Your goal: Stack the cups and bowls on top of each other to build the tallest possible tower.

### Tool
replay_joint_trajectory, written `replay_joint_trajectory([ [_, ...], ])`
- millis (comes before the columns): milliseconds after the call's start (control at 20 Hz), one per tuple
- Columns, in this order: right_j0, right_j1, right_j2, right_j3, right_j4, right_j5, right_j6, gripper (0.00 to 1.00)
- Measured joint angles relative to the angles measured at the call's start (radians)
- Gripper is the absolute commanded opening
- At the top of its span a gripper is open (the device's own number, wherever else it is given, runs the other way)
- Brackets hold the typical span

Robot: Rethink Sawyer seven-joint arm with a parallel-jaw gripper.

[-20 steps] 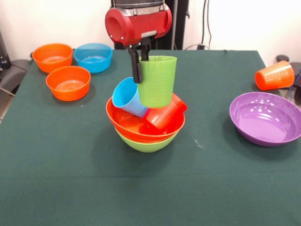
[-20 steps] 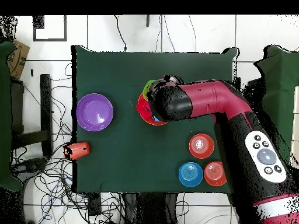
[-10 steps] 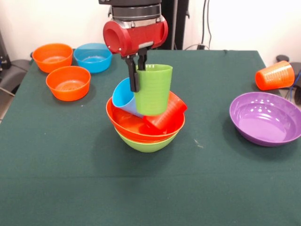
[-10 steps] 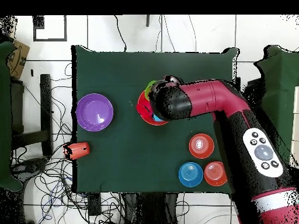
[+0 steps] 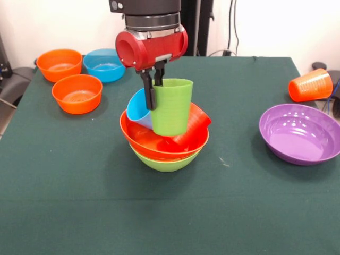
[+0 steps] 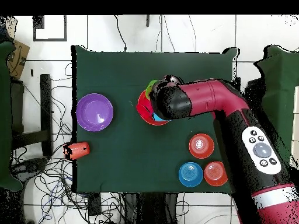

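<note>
While the gripper (image 5: 153,82) pinches the rim of the lime green cup (image 5: 171,107), fingers clamped on its wall, the cup hangs mouth-up, long axis near vertical, directly over the tower (image 5: 164,141). Its base sits between the light blue cup (image 5: 139,108) and red cup (image 5: 194,125), both lying tilted in the orange-red bowl (image 5: 159,144). Green cup looks ribbed, tapered, matte. Landing surface judged uneven.
</note>
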Motion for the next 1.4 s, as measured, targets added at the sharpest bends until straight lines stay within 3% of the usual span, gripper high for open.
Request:
replay_joint_trajectory([
  [1400,0.000,0.050,0.000,-0.026,-0.018,-0.020,0.000,0.00],
])
